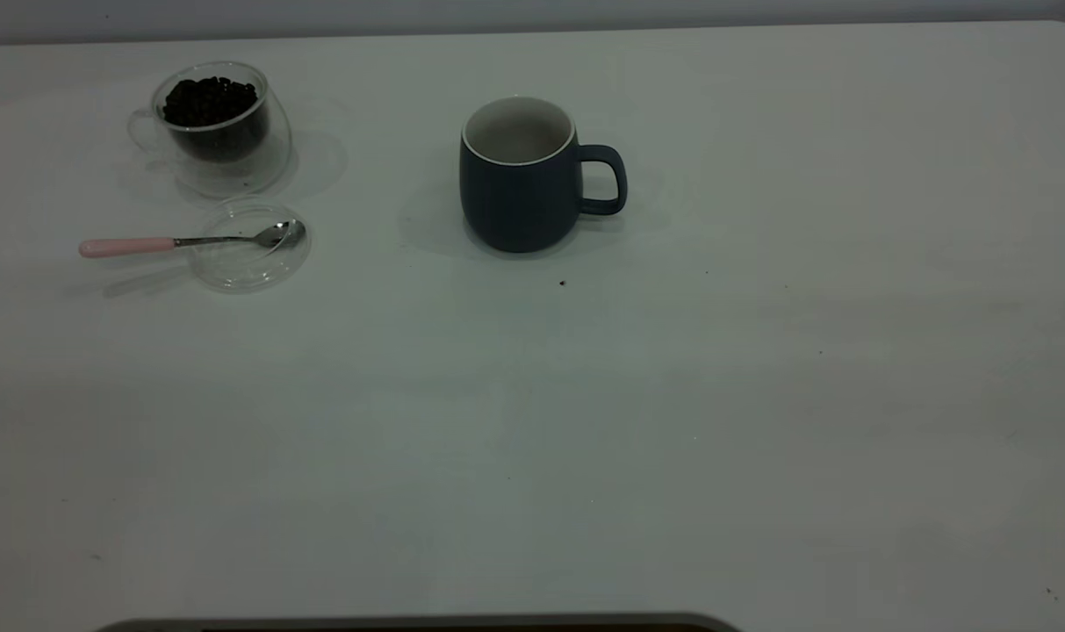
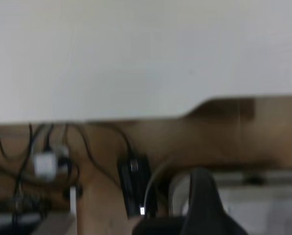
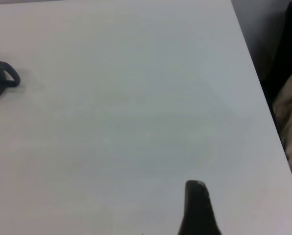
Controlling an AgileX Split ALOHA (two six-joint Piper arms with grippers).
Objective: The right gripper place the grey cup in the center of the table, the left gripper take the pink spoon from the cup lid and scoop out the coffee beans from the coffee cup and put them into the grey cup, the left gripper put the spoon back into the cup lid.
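The grey cup [image 1: 519, 189] stands upright near the middle of the table [image 1: 585, 421], handle to the right, its white inside showing no beans. Its handle also shows in the right wrist view [image 3: 1, 78]. The coffee cup [image 1: 220, 132] stands at the back left, holding the coffee beans [image 1: 209, 101]. In front of it lies the cup lid [image 1: 249, 254]. The pink spoon [image 1: 190, 241] rests with its bowl in the lid and its pink handle pointing left. Neither gripper shows in the exterior view. My left gripper [image 2: 204, 205] hangs past the table edge. My right gripper [image 3: 197, 208] is over bare table, far from the cup.
A few dark specks lie on the table in front of the grey cup [image 1: 562, 283]. In the left wrist view, cables and a power strip [image 2: 133, 183] lie below the table edge. The table's right edge [image 3: 258, 83] shows in the right wrist view.
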